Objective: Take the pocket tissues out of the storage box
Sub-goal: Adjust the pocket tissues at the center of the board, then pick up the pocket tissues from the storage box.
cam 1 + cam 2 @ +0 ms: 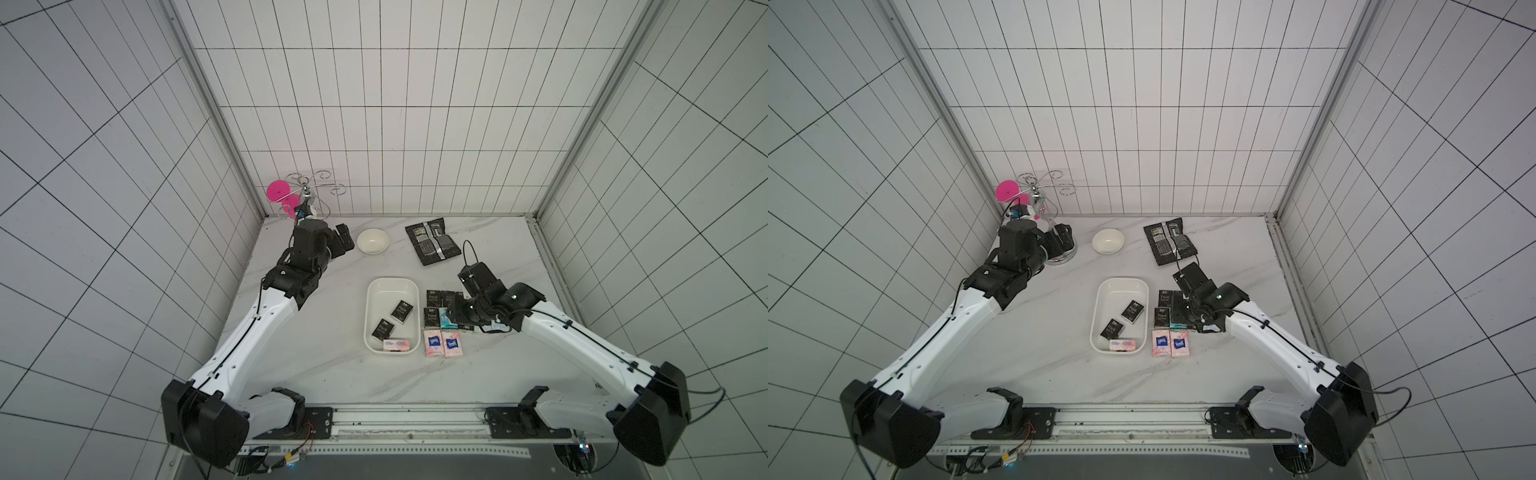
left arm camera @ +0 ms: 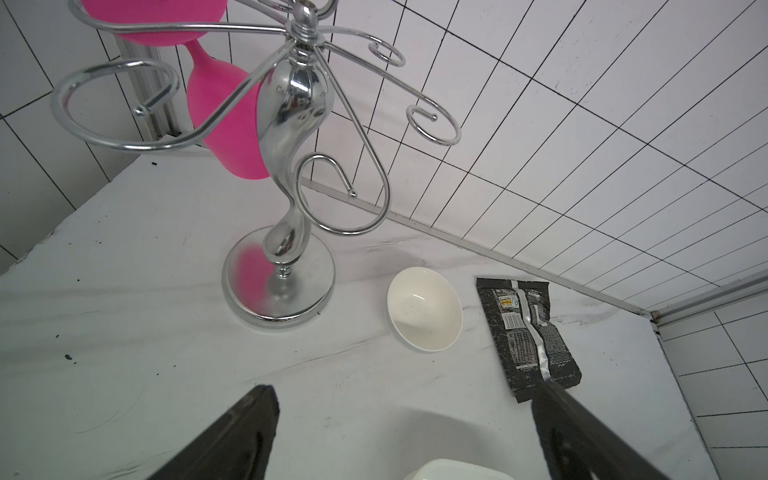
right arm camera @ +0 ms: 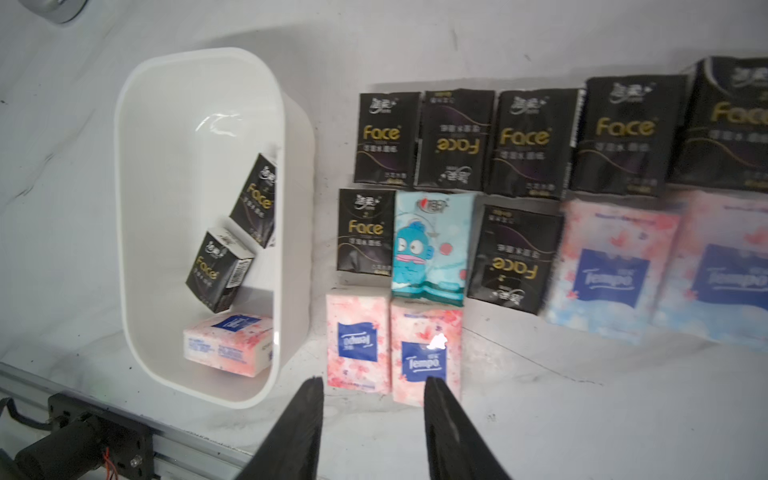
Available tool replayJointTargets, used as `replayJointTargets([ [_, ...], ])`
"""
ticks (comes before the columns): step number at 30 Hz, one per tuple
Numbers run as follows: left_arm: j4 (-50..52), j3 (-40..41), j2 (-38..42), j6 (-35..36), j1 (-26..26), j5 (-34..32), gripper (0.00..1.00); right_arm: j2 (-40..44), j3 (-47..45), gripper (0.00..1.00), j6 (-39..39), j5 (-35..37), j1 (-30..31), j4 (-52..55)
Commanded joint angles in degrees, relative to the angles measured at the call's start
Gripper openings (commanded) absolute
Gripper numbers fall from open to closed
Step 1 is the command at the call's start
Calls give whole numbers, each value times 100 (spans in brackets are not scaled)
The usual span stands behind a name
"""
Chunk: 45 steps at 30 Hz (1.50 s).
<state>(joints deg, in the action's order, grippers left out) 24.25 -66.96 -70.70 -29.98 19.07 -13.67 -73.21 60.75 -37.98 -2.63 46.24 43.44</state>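
Observation:
The storage box (image 1: 392, 281) (image 3: 120, 208), a shallow white tray, sits mid-table. Inside it lie two black "Face" pocket tissues (image 3: 255, 199) (image 3: 218, 270) and one pink-white packet (image 3: 226, 345). Right of the box, several more packets lie in rows on the table: black ones (image 3: 386, 137), a teal one (image 3: 432, 245) and pink ones (image 3: 358, 338). My right gripper (image 3: 374, 380) hovers over the front of these rows, open, with nothing between its fingers. My left gripper (image 2: 405, 388) (image 1: 345, 241) stands wide open and empty at the back left, near the bowl.
A small white bowl (image 1: 372, 241) (image 2: 424, 313) and a flat black foil pouch (image 1: 432, 241) (image 2: 528, 336) lie at the back. A chrome rack (image 2: 286, 166) carrying a pink glass (image 2: 226, 129) stands in the back left corner. The metal rail (image 3: 83, 415) runs along the table's front edge.

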Motion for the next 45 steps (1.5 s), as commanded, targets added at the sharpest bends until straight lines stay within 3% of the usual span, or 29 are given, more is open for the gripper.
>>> replayJointTargets([
  [1,18,-107,-26,44,35,-63,99,-612,598,45,-358,298,522,-400],
  [8,18,-30,30,33,29,-42,98,-2039,1164,47,-1501,291,1078,-1498],
  [16,10,60,156,36,11,39,98,-3084,1500,49,-2214,596,1126,-1799],
  [25,-51,86,240,-34,-29,160,99,-3191,1234,52,-2974,925,1116,-1831],
  [33,-114,144,258,-101,-30,217,99,-3487,1304,53,-3421,697,1104,-1854],
  [45,-292,152,358,-244,-114,426,99,-3494,1949,54,-3529,984,1278,-473],
])
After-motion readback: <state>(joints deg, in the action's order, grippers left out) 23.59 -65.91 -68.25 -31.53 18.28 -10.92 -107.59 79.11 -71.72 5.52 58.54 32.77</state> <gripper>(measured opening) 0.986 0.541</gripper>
